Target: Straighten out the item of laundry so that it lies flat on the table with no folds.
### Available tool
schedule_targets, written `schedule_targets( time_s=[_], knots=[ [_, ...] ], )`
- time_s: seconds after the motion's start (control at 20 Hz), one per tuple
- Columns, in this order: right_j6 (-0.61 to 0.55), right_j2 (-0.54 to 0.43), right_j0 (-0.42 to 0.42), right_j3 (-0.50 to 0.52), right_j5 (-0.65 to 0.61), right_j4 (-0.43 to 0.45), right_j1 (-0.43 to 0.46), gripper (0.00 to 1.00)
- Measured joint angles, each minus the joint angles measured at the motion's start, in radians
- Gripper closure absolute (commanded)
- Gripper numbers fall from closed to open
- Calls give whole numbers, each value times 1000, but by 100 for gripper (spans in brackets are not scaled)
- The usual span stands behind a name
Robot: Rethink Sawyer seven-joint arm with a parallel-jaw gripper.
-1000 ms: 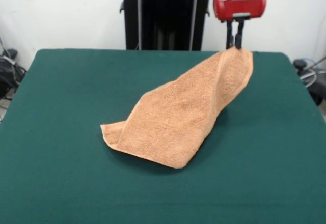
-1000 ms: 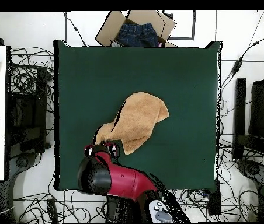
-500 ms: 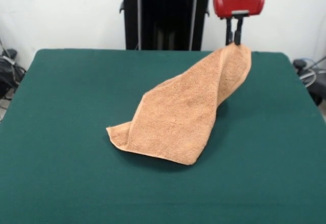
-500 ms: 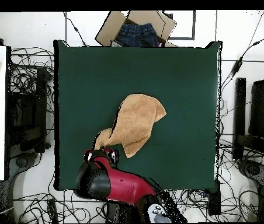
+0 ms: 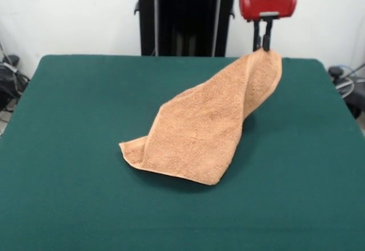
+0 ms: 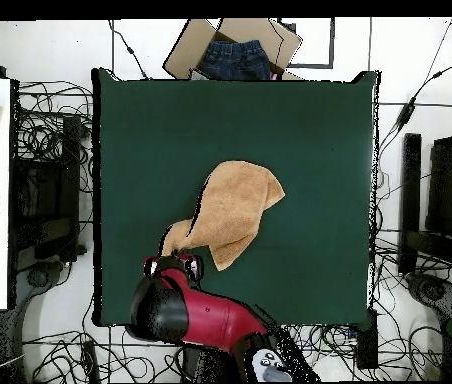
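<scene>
The item of laundry (image 5: pixel 205 125) is an orange-tan terry towel, folded over itself and drawn up into a slope. Its low end rests on the green table (image 5: pixel 74 108) near the middle; its high corner hangs at the far right. My gripper (image 5: pixel 263 47) is shut on that raised corner, holding it above the table. In the overhead view the towel (image 6: pixel 235 210) stretches from the table's centre toward the red arm head (image 6: pixel 173 268), which hides the gripper and the held corner.
A cardboard box with blue jeans (image 6: pixel 232 52) sits just beyond the table's top edge in the overhead view. Cables and equipment lie on the floor around the table. The black pedestal (image 5: pixel 182 17) stands behind the far edge.
Over the past second the gripper drew the towel toward the far right; the low end slid along the table. Nothing has visibly moved in the last half second.
</scene>
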State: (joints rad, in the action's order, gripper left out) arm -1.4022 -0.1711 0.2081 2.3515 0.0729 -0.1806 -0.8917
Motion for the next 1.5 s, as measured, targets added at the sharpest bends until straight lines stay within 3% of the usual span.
schedule_targets(
  time_s=[0.65,0.7,1.5],
  knots=[
    [-81,1,-82,59,105,-3,10,100],
    [-98,1,-95,67,107,-3,10,0],
    [-114,6,-113,85,136,-3,9,0]
  ],
)
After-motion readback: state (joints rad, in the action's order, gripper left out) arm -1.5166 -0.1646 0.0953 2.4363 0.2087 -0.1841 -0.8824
